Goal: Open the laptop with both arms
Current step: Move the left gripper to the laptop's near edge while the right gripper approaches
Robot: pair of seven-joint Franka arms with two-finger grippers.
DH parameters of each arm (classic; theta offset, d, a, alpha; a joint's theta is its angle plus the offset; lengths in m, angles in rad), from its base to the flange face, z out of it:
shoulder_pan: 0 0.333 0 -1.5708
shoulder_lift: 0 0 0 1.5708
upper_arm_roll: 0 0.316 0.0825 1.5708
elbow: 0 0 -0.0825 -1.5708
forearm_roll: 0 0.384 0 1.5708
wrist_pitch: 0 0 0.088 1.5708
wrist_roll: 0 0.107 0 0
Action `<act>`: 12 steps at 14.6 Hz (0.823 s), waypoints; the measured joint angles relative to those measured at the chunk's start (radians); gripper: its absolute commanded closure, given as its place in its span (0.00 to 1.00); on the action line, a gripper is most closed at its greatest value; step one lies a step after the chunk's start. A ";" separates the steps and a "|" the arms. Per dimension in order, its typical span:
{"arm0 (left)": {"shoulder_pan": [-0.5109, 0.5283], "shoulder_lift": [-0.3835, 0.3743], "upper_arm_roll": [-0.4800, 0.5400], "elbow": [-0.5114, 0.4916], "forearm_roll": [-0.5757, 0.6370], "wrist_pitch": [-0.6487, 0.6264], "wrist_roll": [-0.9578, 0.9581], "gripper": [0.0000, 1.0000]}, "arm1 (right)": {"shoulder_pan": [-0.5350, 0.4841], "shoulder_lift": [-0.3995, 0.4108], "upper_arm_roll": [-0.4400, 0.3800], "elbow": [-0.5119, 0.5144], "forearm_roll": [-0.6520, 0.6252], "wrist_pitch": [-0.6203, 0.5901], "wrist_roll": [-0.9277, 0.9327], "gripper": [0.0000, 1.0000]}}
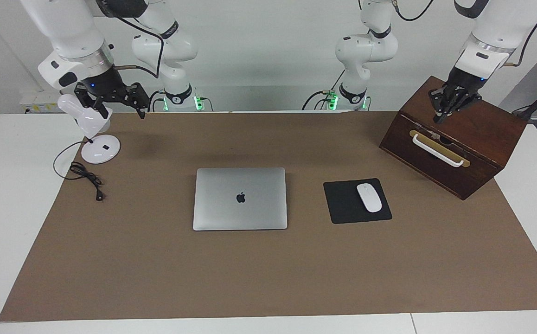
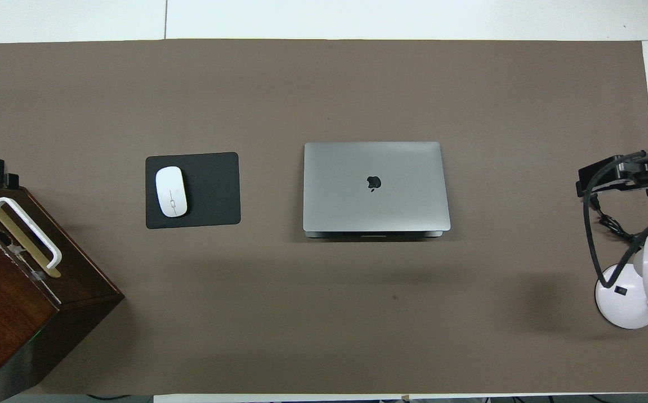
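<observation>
Brown mat covers the white table. One laptop, lid down, lies mid-mat beside the mouse pad, long axis running between my two arms' ends. My left gripper, clenched on nothing, hangs over the wooden box; my right gripper, fingers spread, over the lamp. Both are well apart from the laptop, the right one clearly closer. Counted: one mouse, one box, one lamp.

The laptop lies closed at the centre of the worktop. Beside it, toward the left arm's end, a mouse rests on a mouse pad. A wooden box stands at that end; a lamp stands at the right arm's end.
</observation>
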 measured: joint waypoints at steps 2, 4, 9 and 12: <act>0.000 -0.043 0.000 -0.100 -0.031 0.069 0.054 1.00 | 0.000 0.000 0.002 -0.004 0.000 0.000 0.000 0.01; -0.002 -0.102 -0.003 -0.228 -0.046 0.182 0.088 1.00 | 0.000 0.000 0.005 -0.009 0.000 0.000 0.000 0.01; -0.082 -0.256 -0.013 -0.548 -0.108 0.500 0.104 1.00 | 0.001 -0.006 0.020 -0.028 0.000 0.000 0.000 0.04; -0.146 -0.343 -0.013 -0.710 -0.120 0.631 0.104 1.00 | 0.007 -0.016 0.020 -0.043 0.000 0.000 -0.001 0.04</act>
